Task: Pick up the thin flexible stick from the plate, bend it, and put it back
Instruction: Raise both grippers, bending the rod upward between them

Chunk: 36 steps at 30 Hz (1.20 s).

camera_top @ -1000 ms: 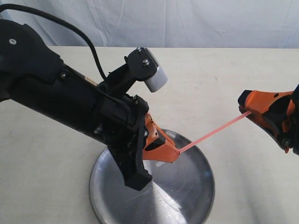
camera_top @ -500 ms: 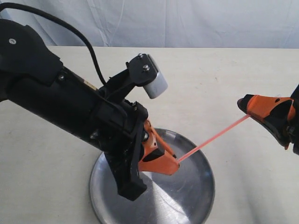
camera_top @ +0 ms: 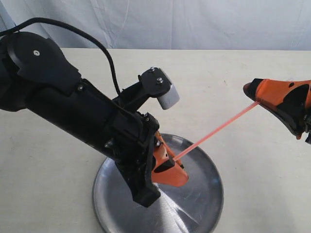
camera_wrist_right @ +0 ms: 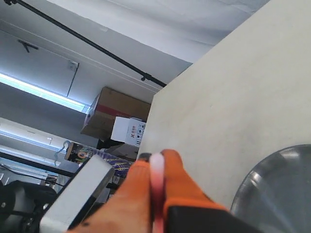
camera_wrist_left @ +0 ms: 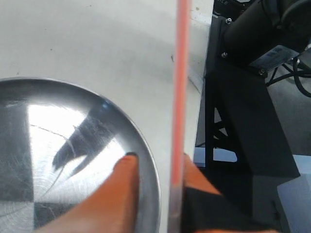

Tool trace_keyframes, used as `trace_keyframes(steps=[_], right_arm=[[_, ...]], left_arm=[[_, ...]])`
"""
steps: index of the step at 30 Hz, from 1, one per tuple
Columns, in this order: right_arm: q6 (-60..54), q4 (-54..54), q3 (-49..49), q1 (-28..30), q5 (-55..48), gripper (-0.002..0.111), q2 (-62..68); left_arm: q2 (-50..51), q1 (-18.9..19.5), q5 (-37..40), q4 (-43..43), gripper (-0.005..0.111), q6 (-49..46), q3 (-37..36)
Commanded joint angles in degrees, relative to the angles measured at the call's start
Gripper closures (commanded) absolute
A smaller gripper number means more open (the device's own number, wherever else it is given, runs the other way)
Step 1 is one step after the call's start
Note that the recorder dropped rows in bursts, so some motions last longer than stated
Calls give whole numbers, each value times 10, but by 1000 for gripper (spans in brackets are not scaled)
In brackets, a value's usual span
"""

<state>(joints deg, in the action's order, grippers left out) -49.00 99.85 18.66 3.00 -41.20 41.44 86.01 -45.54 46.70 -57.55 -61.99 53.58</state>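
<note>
The black left arm (camera_top: 73,111) slants from the far left down to the middle of the table (camera_top: 39,174). Its gripper (camera_wrist_left: 159,165) hangs over the plate (camera_top: 201,194), which sits at the near edge, partly under the arm. The orange fingers (camera_wrist_left: 121,194) stand a little apart, with the plate's rim showing in the gap between them. The stick (camera_top: 218,128) lies along the inner face of one finger and is clear of the other. From there the stick runs straight and in the air, up and to the right, off the plate and over bare table. Its pale far end is pinched between the closed tips of the right gripper (camera_top: 252,93), held above the table at the right edge
</note>
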Motion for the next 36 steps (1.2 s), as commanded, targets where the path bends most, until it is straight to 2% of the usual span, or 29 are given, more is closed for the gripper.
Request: trace_keyframes(steps=[1, 8, 11, 15, 16, 17, 19, 22, 23, 36], right_arm=[[-5, 1, 5, 3, -7, 108, 1], [-20, 1, 5, 3, -5, 108, 1], [-24, 1, 5, 3, -5, 108, 1], [-32, 1, 5, 3, -5, 108, 1], [-32, 1, 5, 3, -5, 108, 1], [-32, 1, 5, 3, -5, 108, 1], [-32, 1, 5, 3, -5, 108, 1], [-39, 1, 5, 3, -6, 108, 1], [-39, -4, 5, 3, -6, 108, 1], [-57, -59, 5, 3, -7, 108, 1]], left_arm=[[-2, -3, -16, -18, 107, -15, 5], [-2, -3, -2, -88, 105, -49, 5], [-2, -3, 7, -90, 95, -49, 5], [-2, -3, 19, -106, 70, -49, 5], [-2, -3, 19, -108, 67, -49, 5], [-2, -3, 19, -108, 67, -49, 5], [-2, -3, 22, -105, 77, -49, 5], [-2, -3, 23, -105, 104, -56, 5], [-2, -3, 24, -106, 106, -67, 5], [-2, -3, 73, -222, 107, -165, 5]])
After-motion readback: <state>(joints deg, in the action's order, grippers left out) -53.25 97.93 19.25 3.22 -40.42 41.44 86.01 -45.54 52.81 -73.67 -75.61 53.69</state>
